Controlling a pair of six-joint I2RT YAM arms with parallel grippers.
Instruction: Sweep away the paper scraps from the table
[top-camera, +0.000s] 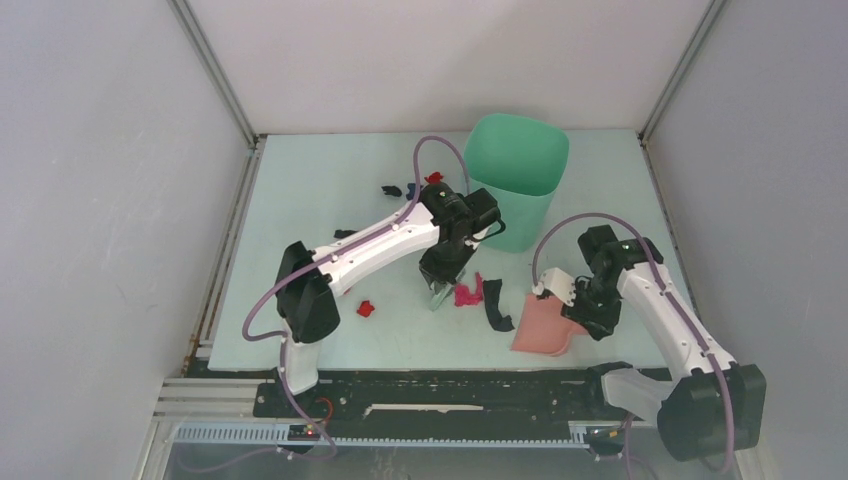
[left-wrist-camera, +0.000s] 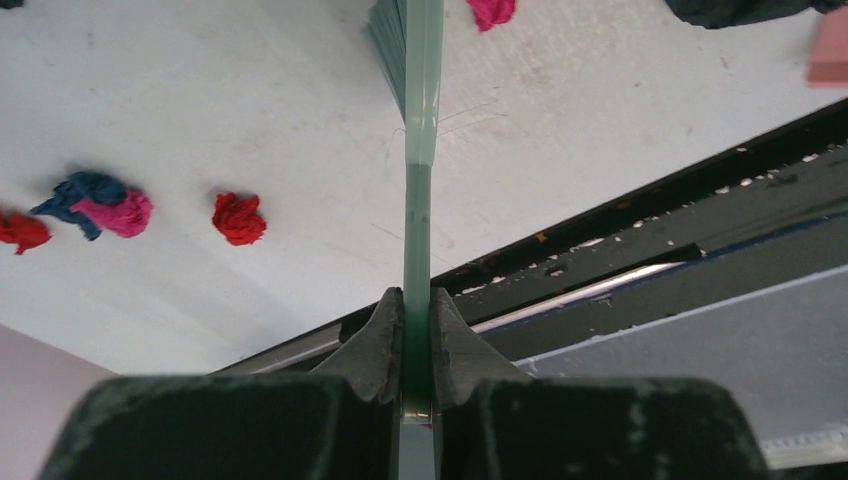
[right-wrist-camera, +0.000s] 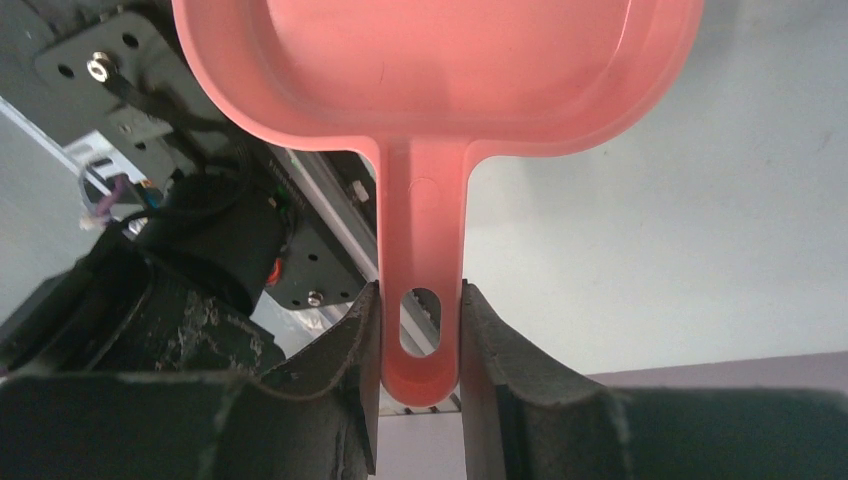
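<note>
We see left gripper (left-wrist-camera: 417, 330) clamping brush (left-wrist-camera: 420, 150), right gripper (right-wrist-camera: 420, 310) clamping dustpan (right-wrist-camera: 440, 70) handle at table's (top-camera: 330, 190) near edge. Scraps (top-camera: 467, 294) lie on table beside dustpan and near bin (top-camera: 515, 165).

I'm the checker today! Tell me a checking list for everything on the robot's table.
Surface: pale green table, faint scuff marks.
Job's things: scraps scattered around, red, pink, blue and black; none visible in the dustpan.
Clutter: only a green bin at the back.
Hands: left hand shut on the brush; right hand shut on the dustpan handle.
Cables: purple cables arch upward, untangled.
Surroundings: grey walls on three sides.
</note>
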